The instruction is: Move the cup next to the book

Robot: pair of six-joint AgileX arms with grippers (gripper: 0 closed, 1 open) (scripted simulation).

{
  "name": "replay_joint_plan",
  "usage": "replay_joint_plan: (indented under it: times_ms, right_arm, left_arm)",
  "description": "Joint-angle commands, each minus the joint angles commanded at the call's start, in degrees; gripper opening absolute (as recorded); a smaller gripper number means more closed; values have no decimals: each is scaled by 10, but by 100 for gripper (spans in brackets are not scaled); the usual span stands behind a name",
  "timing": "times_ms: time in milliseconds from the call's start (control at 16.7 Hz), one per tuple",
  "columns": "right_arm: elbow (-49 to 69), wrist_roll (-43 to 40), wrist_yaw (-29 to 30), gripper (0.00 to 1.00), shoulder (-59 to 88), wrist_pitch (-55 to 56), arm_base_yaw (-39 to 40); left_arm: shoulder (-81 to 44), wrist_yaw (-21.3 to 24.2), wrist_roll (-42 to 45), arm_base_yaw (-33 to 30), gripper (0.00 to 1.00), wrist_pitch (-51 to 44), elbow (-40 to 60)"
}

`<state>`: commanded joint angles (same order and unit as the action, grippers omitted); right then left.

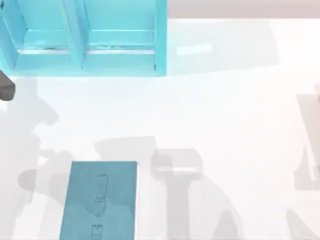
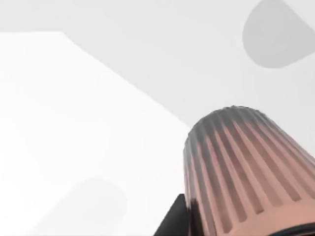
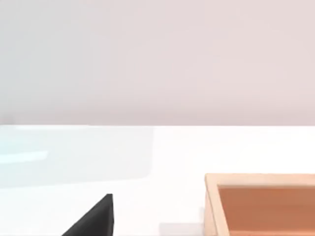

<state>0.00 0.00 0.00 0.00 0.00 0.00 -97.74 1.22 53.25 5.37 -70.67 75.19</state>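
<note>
Left wrist view — cup (image 2: 246, 172) cut off

open room: middle and right of the table (image 1: 225, 115) lay bare
blockers: shelf unit (image 1: 85, 37) upper left, book (image 1: 100, 200) lower left

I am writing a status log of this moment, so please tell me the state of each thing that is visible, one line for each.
cup: held close at the left gripper, ribbed wall close to the left wrist camera, off the table.
book: lying flat and closed on the table, near its front left.
shelf unit: standing at the back left, its compartments open to the front.
wooden box: open on top, sitting on the table.
</note>
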Motion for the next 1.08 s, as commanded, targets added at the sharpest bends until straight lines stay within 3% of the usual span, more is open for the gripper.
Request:
replay_joint_plan:
  times_ms: [300, 540, 780, 1080]
  right_arm:
    - [0, 0, 0, 100, 0, 0, 0]
    - [0, 0, 0, 100, 0, 0, 0]
    - [0, 0, 0, 100, 0, 0, 0]
    - [0, 0, 0, 100, 0, 0, 0]
  left_arm:
    - [45, 9, -330, -77, 0, -34, -25]
    - [88, 11, -523, -129, 0, -45, -37]
    - [118, 10, -620, -159, 0, -47, -42]
    - [123, 10, -632, -164, 0, -47, -42]
